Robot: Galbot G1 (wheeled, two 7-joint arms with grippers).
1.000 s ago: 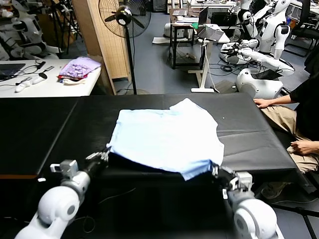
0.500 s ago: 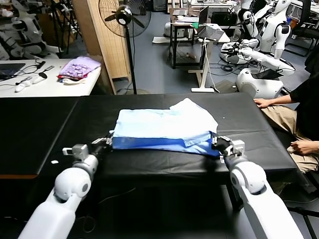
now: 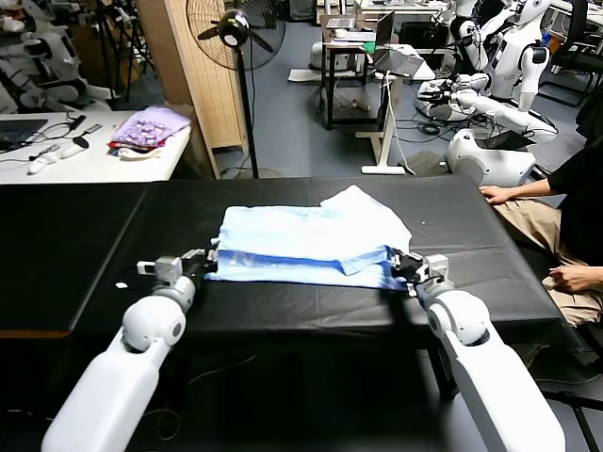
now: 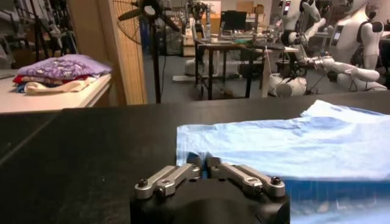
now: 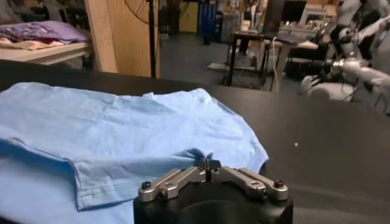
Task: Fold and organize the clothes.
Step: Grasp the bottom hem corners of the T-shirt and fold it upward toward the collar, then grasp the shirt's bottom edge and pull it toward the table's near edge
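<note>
1. The T-shirt [image 3: 306,247] lies mid-table [image 3: 85,245], its near hem folded over toward the far side.
2. It's thin, soft, light cotton-like cloth; it will sag and wrinkle, so pinch corners or edges.
3. Your left tool [image 3: 201,261] and right tool [image 3: 403,266] sit at the fold's ends; you cannot tell whether either grips.
</note>
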